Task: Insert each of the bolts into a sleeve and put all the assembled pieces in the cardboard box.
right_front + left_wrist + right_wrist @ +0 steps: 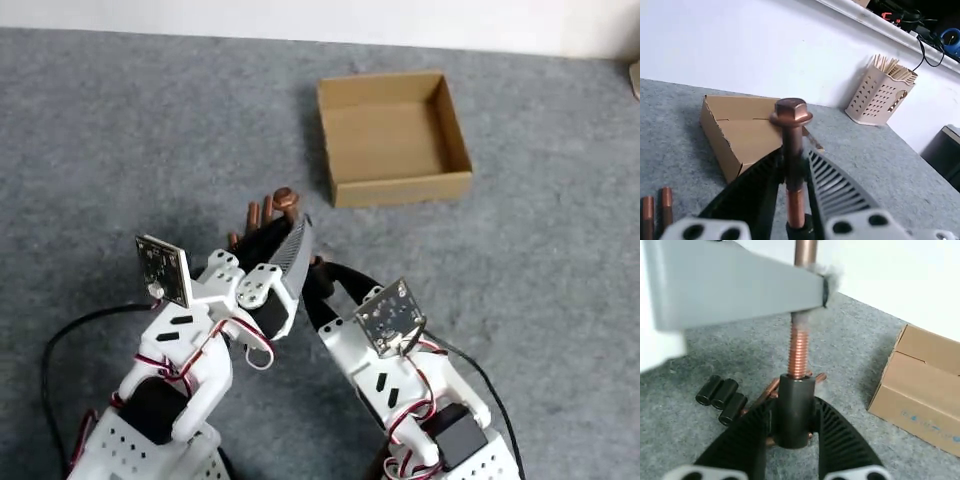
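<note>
Now, from the left: the left gripper (795, 160) is clamped narrow on a copper bolt (791, 112), upright, hex head on top, threads pointing down. Just right of it, the right gripper (796, 412) is closed around a black sleeve (796, 397), standing upright with its mouth up. The bolt's threaded end sits right at that mouth, apparently just entering. Both pieces hang above the table (100, 120), in front of the box (400, 188), which lies farther right and beyond the arms, open side up.

Here's the danger. If the bolt leans even slightly, its threads could catch the sleeve's rim and jam. A hard downward push could slide the sleeve through the right grip. Letting go before the shaft is well seated could tip the bolt out. Loose parts lie just under the pair, so a drop could scatter them.

The count: one bolt held, and at least three loose bolts (666, 205) lying side by side. More may be hidden behind the grippers; hard to say. One sleeve held, three loose sleeves (722, 395) in a row. One box.
</note>
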